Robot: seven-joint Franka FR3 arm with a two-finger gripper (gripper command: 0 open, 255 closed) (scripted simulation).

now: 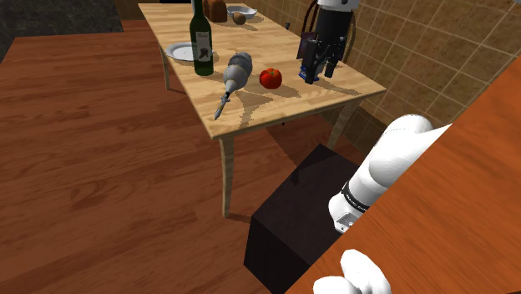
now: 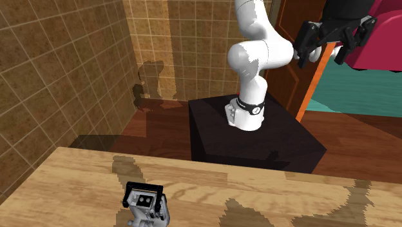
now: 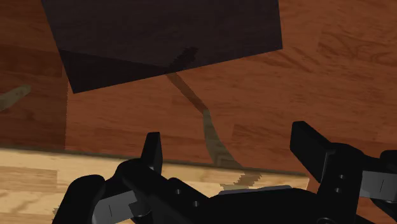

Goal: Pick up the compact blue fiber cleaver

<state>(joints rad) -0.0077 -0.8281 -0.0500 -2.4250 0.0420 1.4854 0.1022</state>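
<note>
Arm: white arm with dark joints, rising from its base, bulging at the elbow and running out of the second exterior view's top edge.
Wrist: the white wrist comes in at the shoulder view's top edge and aims the hand downward at a slight tilt.
Gripper: all-black gripper, hanging low and carrying nothing.
Fingers: the two fingers stand well apart, with nothing between them.

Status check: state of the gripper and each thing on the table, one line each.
gripper: open, empty, above the table
cleaver: lying flat on the table, untouched
apple: resting on the table, between cleaver and grey tool
bottle: upright, beside the plate
bowl: upright, at the table's far end
</note>
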